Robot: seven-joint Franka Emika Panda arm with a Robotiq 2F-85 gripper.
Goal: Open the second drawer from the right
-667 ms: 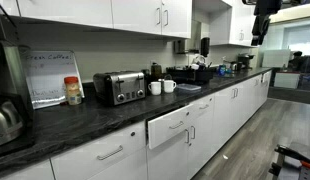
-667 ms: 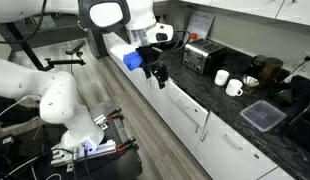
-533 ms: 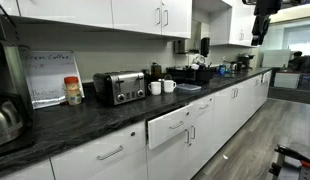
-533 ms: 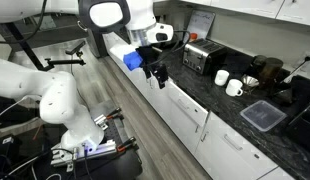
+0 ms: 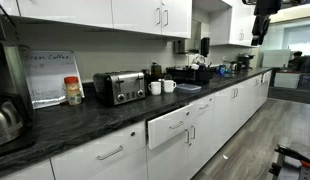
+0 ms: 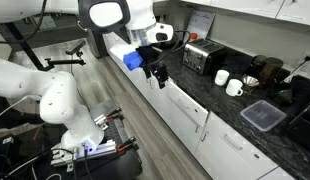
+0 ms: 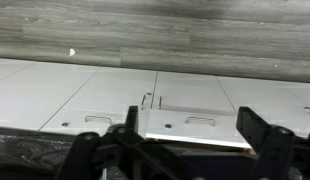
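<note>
Jaws: released and spread wide, with nothing held; the two dark fingers (image 7: pixel 263 140) frame the bottom of the wrist view.
Second drawer from the right (image 7: pixel 190 122): straight ahead of the jaws, seen in the gap between the fingers and not touched by them. Its glossy white front stands proud of the fronts beside it, and in an exterior view the same drawer (image 5: pixel 175 126) juts out from the row, partly pulled open.
Handle (image 7: pixel 200 120): a horizontal silver bar on that front, ahead of the jaws.
Arm (image 6: pixel 125 15): white, holding the jaws out before the cabinet fronts.
Counter (image 6: pixel 210 95): a dark mottled top beyond the jaws; a toaster (image 6: pixel 200 57) and two white mugs (image 6: pixel 227 82) stand on it, well apart from the jaws.
Floor (image 7: pixel 155 30): grey wood planks, beyond the drawer as seen from the jaws.
</note>
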